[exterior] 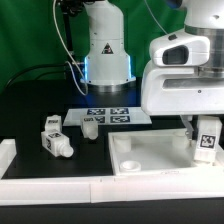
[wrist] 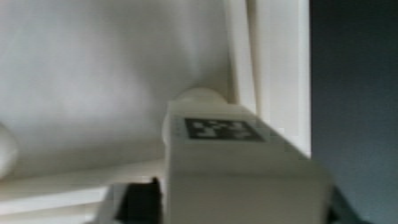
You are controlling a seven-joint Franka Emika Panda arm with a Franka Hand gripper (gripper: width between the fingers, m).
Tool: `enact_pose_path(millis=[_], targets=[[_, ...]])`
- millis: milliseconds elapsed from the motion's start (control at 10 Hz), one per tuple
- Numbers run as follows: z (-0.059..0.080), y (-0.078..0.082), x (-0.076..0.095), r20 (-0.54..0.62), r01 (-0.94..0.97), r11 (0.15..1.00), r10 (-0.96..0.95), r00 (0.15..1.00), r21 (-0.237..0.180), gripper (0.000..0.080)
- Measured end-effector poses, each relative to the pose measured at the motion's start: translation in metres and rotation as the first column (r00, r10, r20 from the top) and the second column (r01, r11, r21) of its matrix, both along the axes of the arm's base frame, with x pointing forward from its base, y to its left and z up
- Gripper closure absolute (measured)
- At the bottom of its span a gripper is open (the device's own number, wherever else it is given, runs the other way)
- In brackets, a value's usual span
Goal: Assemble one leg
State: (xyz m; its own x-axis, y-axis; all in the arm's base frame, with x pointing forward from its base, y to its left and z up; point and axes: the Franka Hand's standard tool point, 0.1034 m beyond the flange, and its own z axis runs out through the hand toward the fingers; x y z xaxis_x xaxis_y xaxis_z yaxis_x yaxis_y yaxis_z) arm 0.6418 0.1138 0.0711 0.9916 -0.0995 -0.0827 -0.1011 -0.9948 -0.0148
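Observation:
My gripper (exterior: 203, 127) is shut on a leg (exterior: 207, 140), a small white peg with a black-and-white tag, and holds it upright at the exterior view's right. It hangs over the right end of the wide white tray-like board (exterior: 150, 160); whether it touches the board I cannot tell. In the wrist view the held leg (wrist: 222, 135) fills the middle with its tag facing the camera, against the board's inner wall (wrist: 249, 60). My gripper (wrist: 231, 208) shows there only as two dark fingers (wrist: 146, 200), one on each side of the leg.
Two more legs (exterior: 54, 138) lie at the exterior view's left, and another white peg (exterior: 90, 128) lies near the marker board (exterior: 112, 115). The robot base (exterior: 105, 55) stands behind. A white border rail (exterior: 60, 190) runs along the front and left.

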Motion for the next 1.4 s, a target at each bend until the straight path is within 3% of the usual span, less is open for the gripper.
enact_pose_path(millis=[200, 300, 600, 900, 1000, 1200, 1400], targets=[[-0.001, 0.001, 0.001, 0.016, 0.045, 0.999, -0.045, 0.999, -0.002, 0.0514], [-0.001, 0.000, 0.001, 0.079, 0.103, 0.995, -0.102, 0.992, -0.003, 0.0514], [-0.001, -0.003, 0.000, 0.102, 0.407, 0.913, -0.407, 0.908, 0.014, 0.0514], [-0.002, -0.010, 0.005, 0.056, 0.713, 0.698, -0.716, 0.696, 0.068, 0.0514], [-0.003, -0.012, 0.005, 0.051, 0.753, 0.654, -0.756, 0.652, 0.069, 0.0514], [-0.003, -0.013, 0.004, 0.021, 0.872, 0.486, -0.874, 0.486, 0.066, 0.0514], [-0.003, -0.014, 0.004, 0.016, 0.902, 0.428, -0.904, 0.428, 0.061, 0.0514]])
